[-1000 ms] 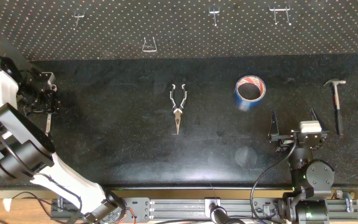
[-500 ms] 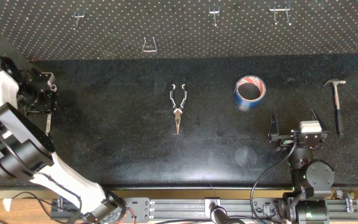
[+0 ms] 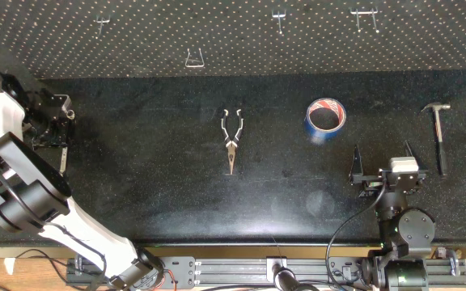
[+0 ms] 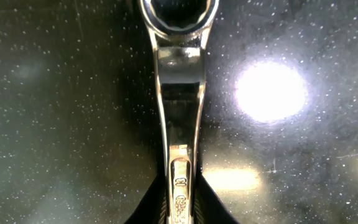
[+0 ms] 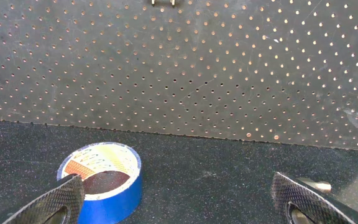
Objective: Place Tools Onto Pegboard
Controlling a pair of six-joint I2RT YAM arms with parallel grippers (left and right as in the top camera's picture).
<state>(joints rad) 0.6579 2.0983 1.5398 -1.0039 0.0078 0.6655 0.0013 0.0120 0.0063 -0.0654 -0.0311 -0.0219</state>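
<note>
Black speckled worktop runs up to a pegboard along its far edge. At the far left of it, the left claw is pinched narrow on the shank of a wrench. The tool runs straight out from between the fingers, and its ring end is clear of the grip. Whether it rests on the surface or hangs just above it I cannot tell.

The grip sits near the middle of a slim, polished shank, so in my judgement the ring end could swing or slide once carried. The ring would then meet its hook crooked and miss. The closest hook is up on the board's far left, apart from the claw.

Farther right lie the pliers at mid-table, then the blue tape roll, and the hammer at the right edge. The right claw is spread wide and holds nothing, near the tape and just left of the hammer.
</note>
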